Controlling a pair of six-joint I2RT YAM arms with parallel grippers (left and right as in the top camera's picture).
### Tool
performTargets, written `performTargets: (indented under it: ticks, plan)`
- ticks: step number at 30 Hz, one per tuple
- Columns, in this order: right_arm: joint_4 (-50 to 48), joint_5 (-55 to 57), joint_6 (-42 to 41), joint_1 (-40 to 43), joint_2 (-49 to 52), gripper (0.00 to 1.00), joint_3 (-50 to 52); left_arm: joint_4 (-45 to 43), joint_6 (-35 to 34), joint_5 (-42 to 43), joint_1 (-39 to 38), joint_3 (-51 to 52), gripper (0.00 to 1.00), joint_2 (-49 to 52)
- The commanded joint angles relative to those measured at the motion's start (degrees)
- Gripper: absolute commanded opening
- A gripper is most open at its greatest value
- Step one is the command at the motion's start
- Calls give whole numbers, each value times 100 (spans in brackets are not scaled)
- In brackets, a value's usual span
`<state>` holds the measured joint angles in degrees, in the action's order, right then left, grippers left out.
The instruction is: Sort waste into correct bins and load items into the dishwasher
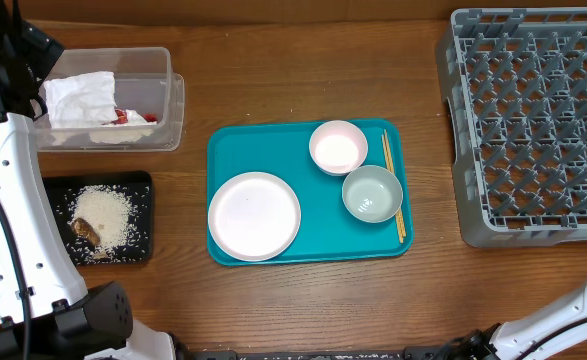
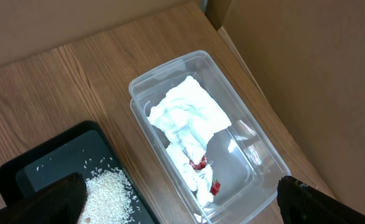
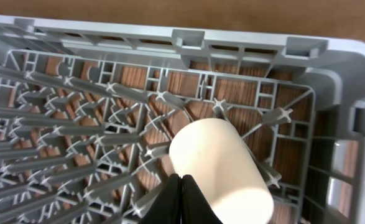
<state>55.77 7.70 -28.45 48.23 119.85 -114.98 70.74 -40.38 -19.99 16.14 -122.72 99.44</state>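
My left gripper (image 2: pixel 185 208) hangs open above the clear tub (image 2: pixel 170 62), empty, one finger to each side. The tub (image 1: pixel 170 100) holds the crumpled napkin (image 2: pixel 185 118) and red wrapper (image 2: pixel 201 165). Beside it, the black tray (image 1: pixel 143 195) carries rice (image 1: pixel 108 212) and a brown scrap (image 1: pixel 85 232). A white plate (image 1: pixel 254 215), white bowl (image 1: pixel 338 147), grey-green bowl (image 1: pixel 372 193) and chopsticks (image 1: pixel 387 150) lie on the teal tray (image 1: pixel 233 150). My right gripper (image 3: pixel 181 186) is shut on nothing, beside a white cup (image 3: pixel 216 165) lying in the grey rack (image 3: pixel 250 46).
The rack (image 1: pixel 533 120) fills the right side of the table. My left arm's white link (image 1: pixel 3 200) runs along the left edge beside the black tray. The right arm (image 1: pixel 573 310) enters from the bottom right corner.
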Motion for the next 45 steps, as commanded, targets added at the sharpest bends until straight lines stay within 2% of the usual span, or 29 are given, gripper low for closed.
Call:
performTargets:
  ticks: [1, 8, 18, 39, 45]
  plan:
    - [181, -28, -11, -37, -221, 4, -79, -2, -35, -98, -4, -11, 100, 26]
    - [855, 229, -293, -37, 81, 4, -2, -2, -35, -98, -4, -11, 100, 26]
    - [787, 317, -365, -55, 120, 4, 474, -2, -35, -98, -4, -11, 100, 26]
    - [-568, 286, -306, -55, 190, 5, 778, -2, -35, -98, -4, -11, 100, 26]
    - [-708, 264, -155, -61, 479, 5, 778, -2, -35, -98, -4, -11, 100, 26]
